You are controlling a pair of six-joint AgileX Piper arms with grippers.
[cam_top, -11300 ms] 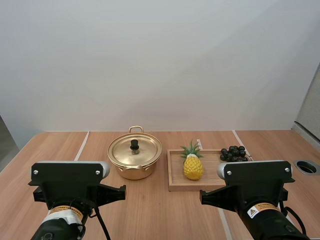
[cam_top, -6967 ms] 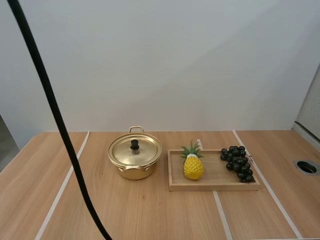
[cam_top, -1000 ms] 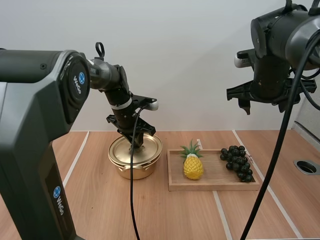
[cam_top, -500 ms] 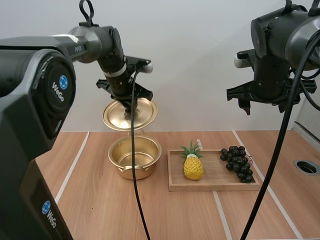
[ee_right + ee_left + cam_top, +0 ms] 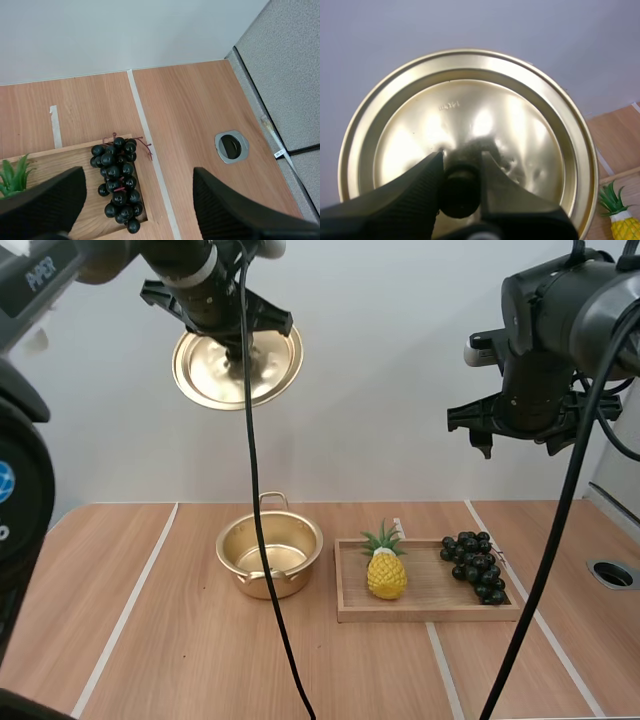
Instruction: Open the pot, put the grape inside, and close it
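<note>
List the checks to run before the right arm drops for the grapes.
1. Lid off: ok. The left gripper clamps the lid by its knob, high above the table.
2. Pot open and empty: ok.
3. Right gripper open: ok, fingers apart above the grapes.
4. Grapes free to grasp: ok, lying at the wooden tray end, apart from the pineapple.
5. Lid grip secure enough: cannot tell.
</note>
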